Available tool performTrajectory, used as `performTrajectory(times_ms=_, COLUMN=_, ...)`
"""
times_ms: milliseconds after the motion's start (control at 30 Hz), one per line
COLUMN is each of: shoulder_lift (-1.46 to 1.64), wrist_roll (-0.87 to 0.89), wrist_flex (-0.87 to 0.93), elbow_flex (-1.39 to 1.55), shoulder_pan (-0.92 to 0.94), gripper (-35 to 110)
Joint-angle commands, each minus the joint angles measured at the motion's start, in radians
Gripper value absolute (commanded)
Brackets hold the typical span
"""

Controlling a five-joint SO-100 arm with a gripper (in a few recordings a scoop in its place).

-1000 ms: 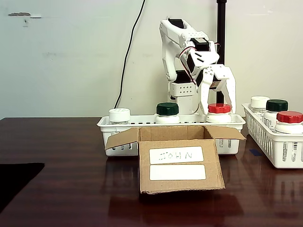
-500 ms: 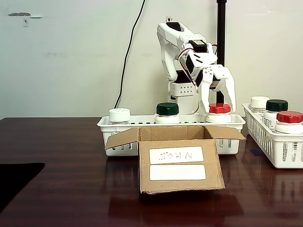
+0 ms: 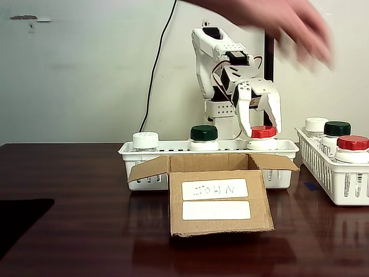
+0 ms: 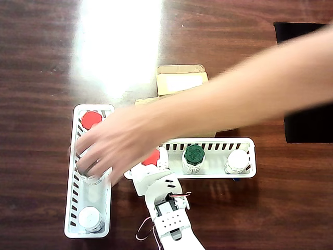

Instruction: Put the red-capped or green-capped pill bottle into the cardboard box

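jaws (image 3: 260,128) sit apart around the pill bottle (image 3: 263,138) in its basket (image 3: 202,151), lined up to grab it while a person's hand (image 4: 112,143) reaches over.

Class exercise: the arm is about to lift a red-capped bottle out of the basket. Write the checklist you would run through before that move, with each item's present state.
1. Gripper astride the red-capped bottle: ok, one finger on each side of the cap in the fixed view.
2. Firm grip on the cap: cannot tell.
3. Cardboard box open and upright in front of the basket: ok.
4. Workspace free of people: not ok, a person's hand reaches across the baskets in the overhead view.
5. Green-capped bottle clear of the gripper: ok, it stands apart.
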Motion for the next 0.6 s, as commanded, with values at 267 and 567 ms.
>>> performTrajectory(times_ms=267, shoulder_lift=0.506, wrist_roll=0.023, wrist_flex=0.295, elbow_flex=0.1, shoulder_pan=0.069, gripper=1)
performTrajectory(times_ms=567, shoulder_lift=0.715, wrist_roll=0.032, wrist_flex=0.52, elbow_flex=0.115, shoulder_pan=0.066, gripper=2)
